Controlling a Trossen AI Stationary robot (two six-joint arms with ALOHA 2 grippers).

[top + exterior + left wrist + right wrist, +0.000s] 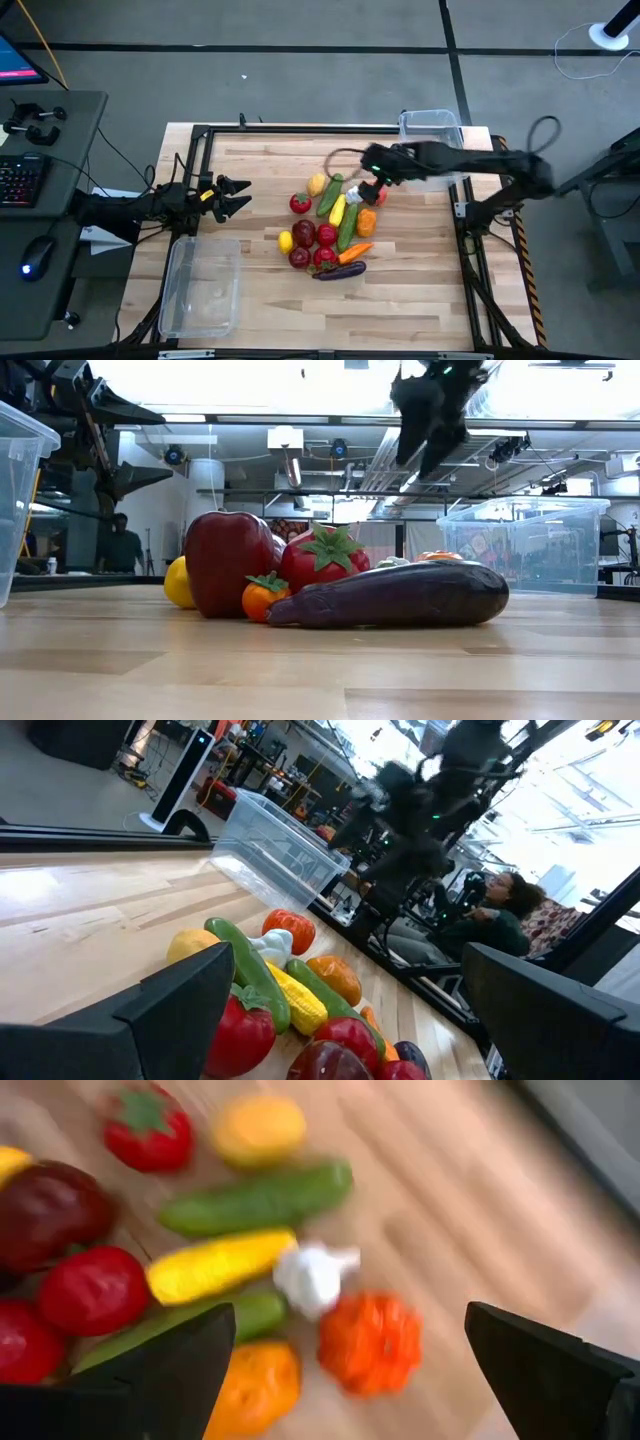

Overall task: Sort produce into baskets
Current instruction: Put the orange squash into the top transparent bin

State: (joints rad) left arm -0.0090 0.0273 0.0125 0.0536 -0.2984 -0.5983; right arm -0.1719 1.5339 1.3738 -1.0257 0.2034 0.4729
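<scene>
Open-jawed and empty, the right gripper (372, 190) hung above the far right side of the heap of small plastic toy fruits and vegetables (326, 226) in the middle of the wooden table (420, 290), over the small white garlic bulb (312, 1277). I judged the sorting barely begun: both bins looked empty to me. Nearest me, by the front left corner, lay one clear rectangular plastic bin (201, 285); the left gripper (235, 196) waited beyond it at the left edge, fingers spread. The other clear bin (432, 126) stood at the far right corner. Next, I reckoned, the right gripper should drop squarely over the red-orange pumpkin-shaped piece beside the garlic and close. I could read no labels or writing.
</scene>
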